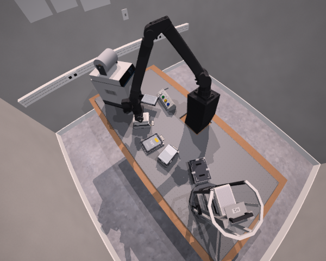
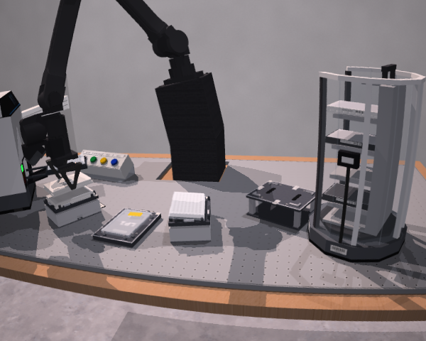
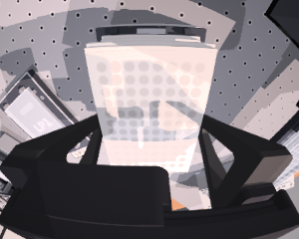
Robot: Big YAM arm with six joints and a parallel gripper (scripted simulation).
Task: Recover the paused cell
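Note:
My gripper (image 1: 140,117) hangs over the plate shaker (image 2: 72,211) nearest the sealer SEAL (image 1: 112,75). In the wrist view its fingers stand wide on the two long sides of a white well plate (image 3: 149,103), closed on it. The plate (image 2: 69,196) is held just above that shaker. It is not down inside the locators. A second shaker (image 2: 189,229) carries a white plate (image 2: 187,205). The lid park LP1 (image 2: 127,222) holds a lid with a yellow label. The nest N6 (image 2: 281,196) is bare. H1 (image 2: 363,161) holds plates on several shelves.
PANEL (image 2: 106,163) with its coloured keys sits behind the shaker, beside a plate (image 1: 149,98) on SEAL's stage. The arm's black base column (image 2: 193,128) stands at the back middle. H1's guard ring (image 1: 236,209) surrounds the carousel at the right end.

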